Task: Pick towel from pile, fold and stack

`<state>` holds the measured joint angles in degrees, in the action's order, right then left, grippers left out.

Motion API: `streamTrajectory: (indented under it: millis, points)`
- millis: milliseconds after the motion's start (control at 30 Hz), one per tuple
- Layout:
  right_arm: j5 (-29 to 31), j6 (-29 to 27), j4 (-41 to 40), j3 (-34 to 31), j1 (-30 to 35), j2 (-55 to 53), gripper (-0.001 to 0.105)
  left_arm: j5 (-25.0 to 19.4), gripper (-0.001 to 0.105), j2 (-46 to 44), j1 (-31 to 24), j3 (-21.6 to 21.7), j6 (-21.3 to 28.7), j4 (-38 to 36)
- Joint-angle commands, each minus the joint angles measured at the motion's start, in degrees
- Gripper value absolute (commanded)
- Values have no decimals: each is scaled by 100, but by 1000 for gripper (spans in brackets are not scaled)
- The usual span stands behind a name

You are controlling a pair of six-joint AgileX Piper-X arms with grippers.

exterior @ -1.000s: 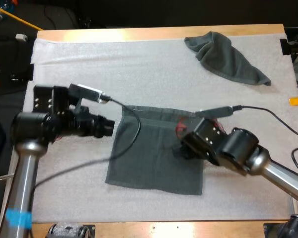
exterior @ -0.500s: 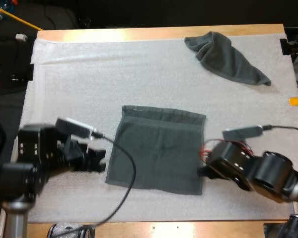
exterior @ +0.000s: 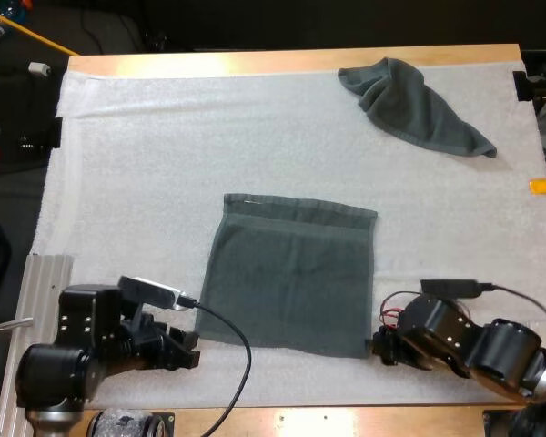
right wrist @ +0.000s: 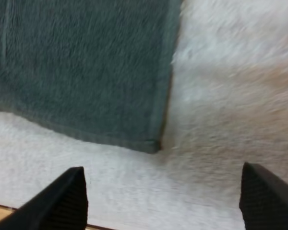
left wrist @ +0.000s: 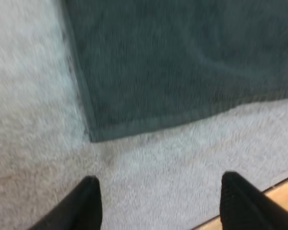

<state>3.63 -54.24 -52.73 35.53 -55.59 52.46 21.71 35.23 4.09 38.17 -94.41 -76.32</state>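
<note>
The flat towel (exterior: 291,282) lies spread out in the middle of the frame in the high view, on the white mat (exterior: 146,155) that covers the wooden surface (exterior: 282,60). A second, crumpled towel (exterior: 414,105) sits in the upper right of the frame, well apart from the first one.

The left jaws, at the lower left of the frame, are just beside the near left corner of the flat towel. The right jaws, at the lower right, are just beside its near right corner. In each wrist view the black fingers (left wrist: 84,203) stand apart, open, with only mat between them. The towel's corner (right wrist: 153,143) lies a little ahead of them, not touched.

I judge that the step in hand is the start of the fold, with both arms placed to take the near edge. The next move asks both jaws to go forward and down over the two corners and close on the cloth together. They should then lift the edge evenly toward the far hem, so the towel does not go skew.
</note>
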Motion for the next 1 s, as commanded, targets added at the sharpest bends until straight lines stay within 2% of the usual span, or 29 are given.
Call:
streamTrajectory:
  millis: [0,200,400,633,733,867,967]
  points:
    - [-153,155,304,-124,-11,-3,64,-51,52,-25,2,-96,-70,-15]
    - [-418,594,1179,-592,-11,239,64,-51,52,-25,2,-399,-69,-15]
    - [-742,685,1911,-792,-11,857,60,-51,52,-25,2,-422,-69,-15]
    - [-773,933,2418,-791,-11,1618,60,-51,52,-25,2,-422,-69,-15]
    - [-773,1074,2614,-791,-11,1878,55,-51,52,-25,2,-422,-69,-15]
    - [-773,1290,2716,-791,-11,2126,43,-51,52,-25,2,-422,-69,-15]
    - [-737,1293,2716,-791,-11,2164,41,-51,52,-25,2,-422,-69,-15]
